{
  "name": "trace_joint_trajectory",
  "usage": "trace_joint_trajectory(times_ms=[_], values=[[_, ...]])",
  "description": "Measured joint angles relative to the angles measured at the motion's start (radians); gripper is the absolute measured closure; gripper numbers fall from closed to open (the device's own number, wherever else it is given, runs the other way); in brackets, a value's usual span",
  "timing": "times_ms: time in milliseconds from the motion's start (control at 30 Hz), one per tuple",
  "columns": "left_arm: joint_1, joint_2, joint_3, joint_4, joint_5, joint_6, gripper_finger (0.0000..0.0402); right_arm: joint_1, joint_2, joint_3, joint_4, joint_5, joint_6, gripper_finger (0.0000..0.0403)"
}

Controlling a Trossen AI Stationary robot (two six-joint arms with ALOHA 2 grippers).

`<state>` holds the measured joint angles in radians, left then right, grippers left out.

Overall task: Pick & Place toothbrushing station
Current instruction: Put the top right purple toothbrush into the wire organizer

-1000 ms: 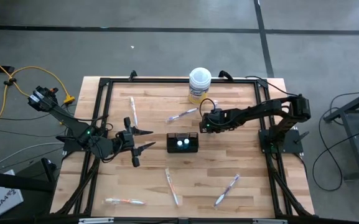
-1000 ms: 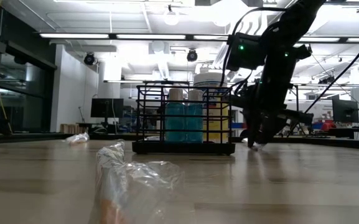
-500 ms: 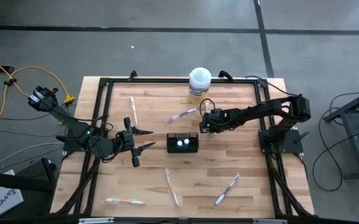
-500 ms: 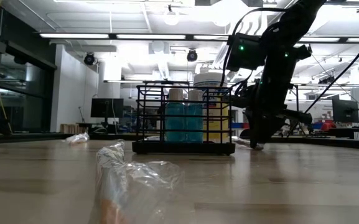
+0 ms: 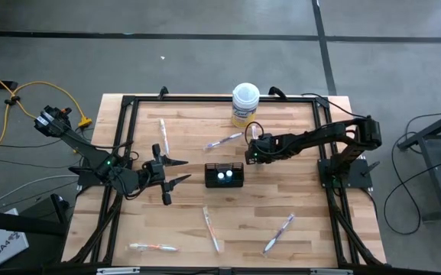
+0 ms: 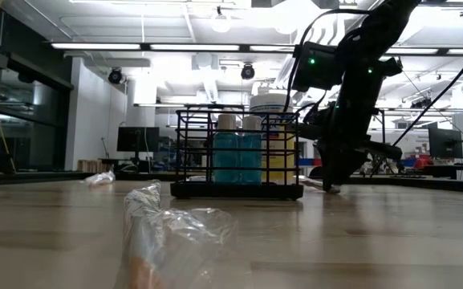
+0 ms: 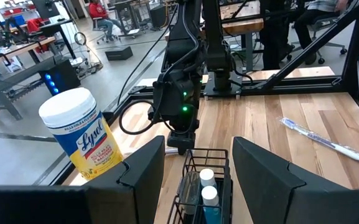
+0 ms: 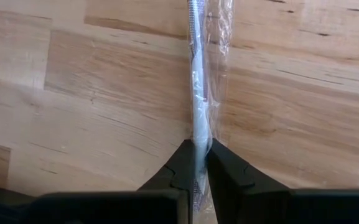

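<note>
Two dark right end effector point(image 8: 199, 163) fingers pinched on slim plastic-wrapped toothbrush point(image 8: 199, 93)

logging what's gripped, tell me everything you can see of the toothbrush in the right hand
The wrapped toothbrush is slim and pale, sealed in a clear crinkled plastic sleeve. It lies flat on the wooden table, between the yellow tub and the black mesh holder. The right hand is shut on one end of it, pinching sleeve and handle between its dark fingers, while the rest stretches away from the hand. Nothing else touches it.
</note>
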<state>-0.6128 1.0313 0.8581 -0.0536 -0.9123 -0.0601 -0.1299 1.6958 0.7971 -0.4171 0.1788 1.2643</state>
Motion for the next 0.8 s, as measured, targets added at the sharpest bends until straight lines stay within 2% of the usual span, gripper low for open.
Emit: trace_joint_trajectory(times_ms=[167, 400, 600, 800], values=[[0.0, 0.0, 0.0, 0.0, 0.0, 0.0, 0.0219, 0.005, -0.012, -0.003, -0.003, 0.014, -0.029, 0.038], [0.0, 0.0, 0.0, 0.001, 0.0, 0.0, 0.0219, 0.051, -0.111, -0.009, -0.061, 0.059, -0.028, 0.038], [0.0, 0.0, 0.0, 0.001, 0.0, 0.0, 0.0219, 0.13, -0.174, -0.006, -0.093, 0.087, -0.013, 0.038], [0.0, 0.0, 0.0, 0.001, 0.0, -0.017, 0.0219, 0.227, -0.238, -0.004, -0.093, 0.191, -0.038, 0.038]])
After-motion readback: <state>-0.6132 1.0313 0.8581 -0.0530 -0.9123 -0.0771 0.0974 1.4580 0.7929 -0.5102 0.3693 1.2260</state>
